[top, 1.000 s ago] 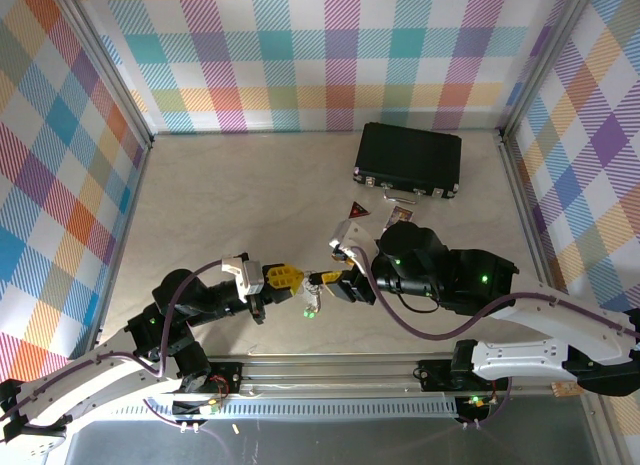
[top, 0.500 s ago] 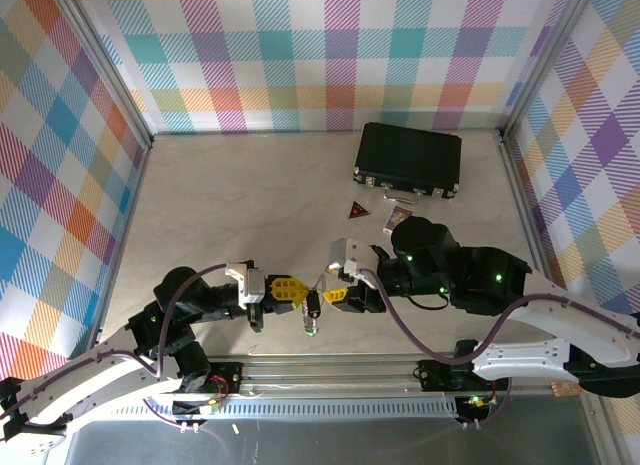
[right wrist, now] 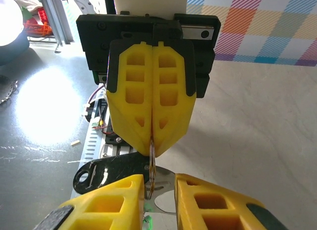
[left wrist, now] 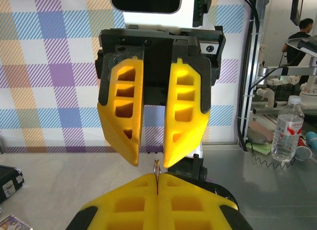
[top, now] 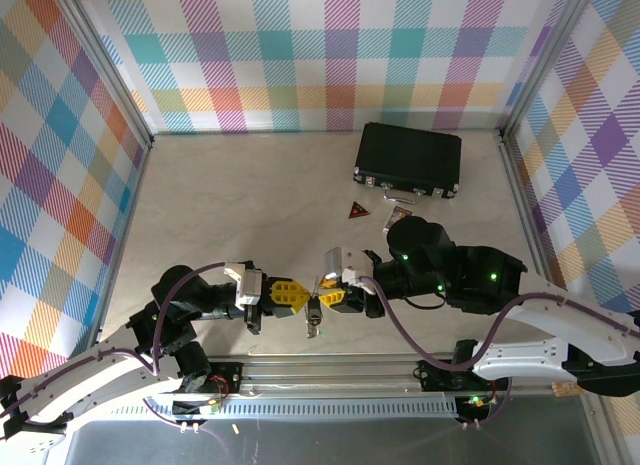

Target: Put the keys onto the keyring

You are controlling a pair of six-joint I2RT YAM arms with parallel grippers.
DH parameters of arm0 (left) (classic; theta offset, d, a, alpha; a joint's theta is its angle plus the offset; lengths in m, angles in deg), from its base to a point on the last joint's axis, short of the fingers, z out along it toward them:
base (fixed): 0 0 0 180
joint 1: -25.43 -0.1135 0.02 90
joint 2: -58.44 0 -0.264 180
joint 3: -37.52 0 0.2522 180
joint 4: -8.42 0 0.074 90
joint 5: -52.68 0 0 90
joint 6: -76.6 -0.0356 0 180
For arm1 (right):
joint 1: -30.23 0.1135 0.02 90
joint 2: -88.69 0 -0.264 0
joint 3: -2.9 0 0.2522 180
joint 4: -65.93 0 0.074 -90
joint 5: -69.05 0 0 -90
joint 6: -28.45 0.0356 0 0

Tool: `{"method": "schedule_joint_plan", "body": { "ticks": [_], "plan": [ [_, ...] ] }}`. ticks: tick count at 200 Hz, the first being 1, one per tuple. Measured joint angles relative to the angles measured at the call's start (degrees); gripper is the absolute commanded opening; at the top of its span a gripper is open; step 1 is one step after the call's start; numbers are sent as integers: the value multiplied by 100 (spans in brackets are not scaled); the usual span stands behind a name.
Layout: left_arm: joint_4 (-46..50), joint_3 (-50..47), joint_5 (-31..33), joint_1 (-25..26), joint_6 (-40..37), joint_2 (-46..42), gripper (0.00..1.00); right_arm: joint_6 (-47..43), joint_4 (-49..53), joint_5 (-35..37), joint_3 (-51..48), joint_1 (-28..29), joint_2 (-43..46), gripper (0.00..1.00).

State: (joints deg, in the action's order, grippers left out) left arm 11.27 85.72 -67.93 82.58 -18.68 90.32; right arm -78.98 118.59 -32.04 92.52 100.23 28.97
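Observation:
My left gripper (top: pixel 300 297) is shut on the keyring (left wrist: pixel 157 166), a thin metal loop seen edge-on that sticks out past its fingertips. Facing it tip to tip, my right gripper (top: pixel 323 299) has its jaws a small way apart on either side of the same keyring (right wrist: pixel 152 173), the loop close to one finger. In the right wrist view the left gripper (right wrist: pixel 152 143) pinches the loop from above. Two keys hang below the loop over the table: one with a black head (right wrist: pixel 106 170) and one of plain silver metal (top: pixel 312 332).
A black rectangular case (top: pixel 408 160) lies at the back right. A dark red triangular piece (top: pixel 356 211) and a small patterned card (top: pixel 398 218) lie in front of it. Plaid walls enclose the table, and a metal rail (top: pixel 330 370) runs along the near edge.
The right gripper's jaws have narrowed around the keyring and it has come left, close to the left gripper's tips. The left gripper has shifted slightly toward the near edge, still shut on the loop.

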Motion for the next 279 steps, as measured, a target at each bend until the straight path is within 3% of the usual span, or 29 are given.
{"method": "schedule_joint_plan", "body": {
  "ticks": [27, 70, 100, 120, 166, 279],
  "plan": [
    [-20, 0, 0, 0, 17, 0, 0, -2, -31, -61, 0, 0, -109, 22],
    [-17, 0, 9, 0, 17, -2, 0, -9, -22, -101, 0, 0, -164, 0],
    [245, 44, 151, 0, -120, -7, 0, -136, 120, -7, 63, 0, -240, 0],
    [887, 299, 334, 0, -411, 2, 12, -326, 555, 125, 404, 0, -509, 0],
    [2291, 1172, 518, 0, -1064, 455, 20, -820, 1609, 273, 1274, 33, -1161, 0],
    [2741, 1237, 350, 0, -1346, 706, 16, -1071, 2339, 308, 1650, 59, -1469, 0]
  ]
}}
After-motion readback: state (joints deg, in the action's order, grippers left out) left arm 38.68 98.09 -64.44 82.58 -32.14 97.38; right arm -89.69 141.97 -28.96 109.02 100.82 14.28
